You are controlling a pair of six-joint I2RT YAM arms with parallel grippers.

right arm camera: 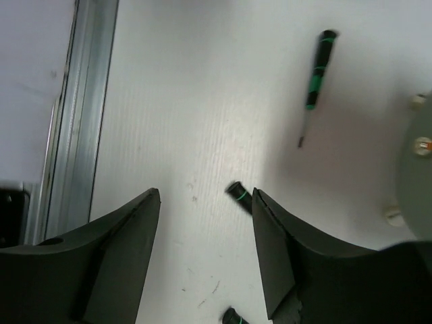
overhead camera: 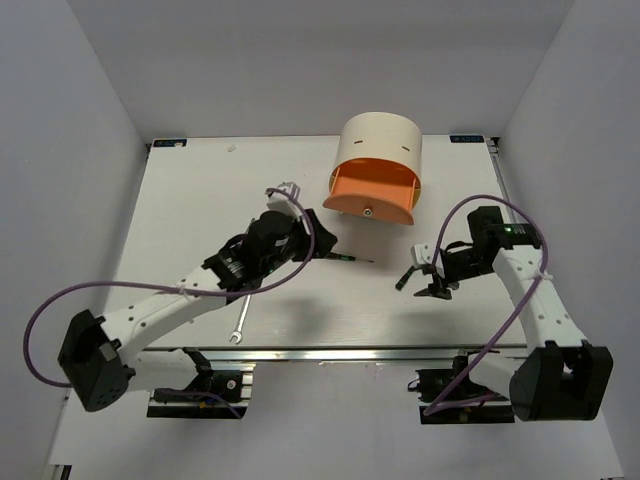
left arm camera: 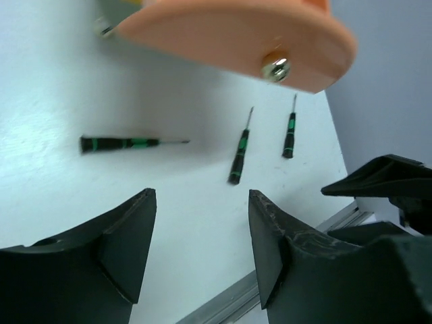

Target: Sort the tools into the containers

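Observation:
The cream cabinet (overhead camera: 380, 145) stands at the back with its orange drawer (overhead camera: 372, 190) pulled out; the drawer front (left arm camera: 236, 34) and its knob (left arm camera: 277, 68) fill the top of the left wrist view. My left gripper (overhead camera: 308, 245) is open and empty above the table. Three green-and-black screwdrivers (left arm camera: 128, 143) (left arm camera: 239, 152) (left arm camera: 289, 132) lie ahead of it. My right gripper (overhead camera: 420, 280) is open and empty, well above the table. One screwdriver (right arm camera: 317, 67) lies beyond it, one handle end (right arm camera: 237, 192) shows beside its right finger, and another end (right arm camera: 233, 316) shows at the bottom edge. A silver wrench (overhead camera: 240, 325) lies near the front edge.
The aluminium rail (right arm camera: 77, 115) runs along the table's front edge. Purple cables (overhead camera: 60, 300) loop from both arms. The cabinet's lower edge (right arm camera: 418, 169) is at the right of the right wrist view. The right gripper's fingertip (left arm camera: 378, 179) shows in the left wrist view.

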